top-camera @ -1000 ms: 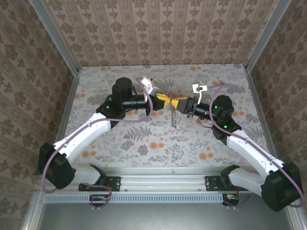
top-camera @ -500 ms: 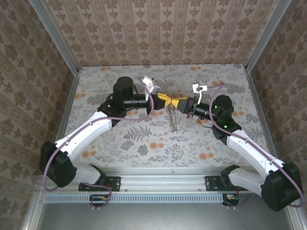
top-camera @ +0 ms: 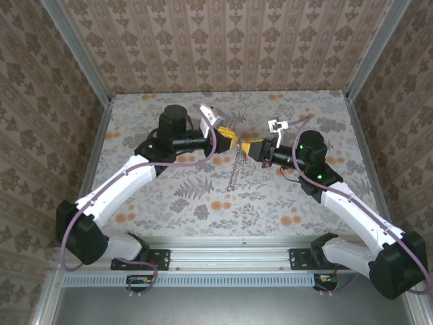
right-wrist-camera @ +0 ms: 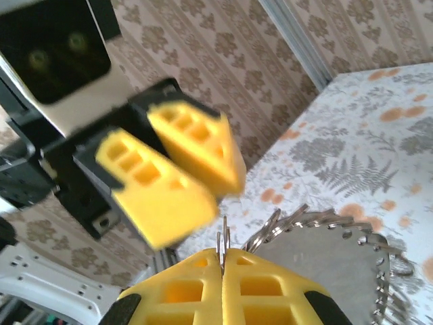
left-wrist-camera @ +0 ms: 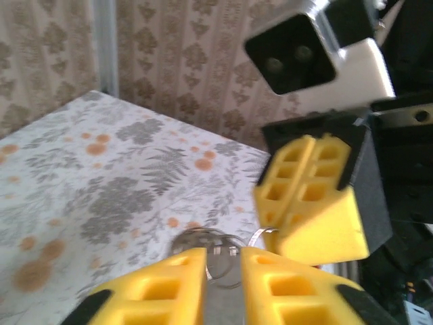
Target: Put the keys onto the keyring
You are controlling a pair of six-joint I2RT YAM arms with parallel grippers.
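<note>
The keyring point(right-wrist-camera: 222, 242) is a thin silvery double loop standing edge-on, and my right gripper point(right-wrist-camera: 222, 254) is shut on it. A silvery disc point(right-wrist-camera: 325, 265) with small rings along its edge hangs from the ring at the right. In the top view the disc point(top-camera: 235, 172) dangles below the two grippers at the middle of the table. My left gripper point(top-camera: 229, 141) faces my right gripper point(top-camera: 249, 147) closely. In the left wrist view my left gripper point(left-wrist-camera: 223, 256) stands open, with the ring's loops point(left-wrist-camera: 216, 252) just past its tips and the right fingers point(left-wrist-camera: 318, 203) beyond.
The floral tablecloth point(top-camera: 169, 196) covers the table, ringed by patterned walls with metal posts point(top-camera: 74, 47) at the corners. The left gripper's yellow fingers point(right-wrist-camera: 155, 186) sit close above the ring in the right wrist view.
My left gripper has opened and drawn back a little to the left, off the ring. The disc now hangs lower and swings from the ring in the right gripper.
</note>
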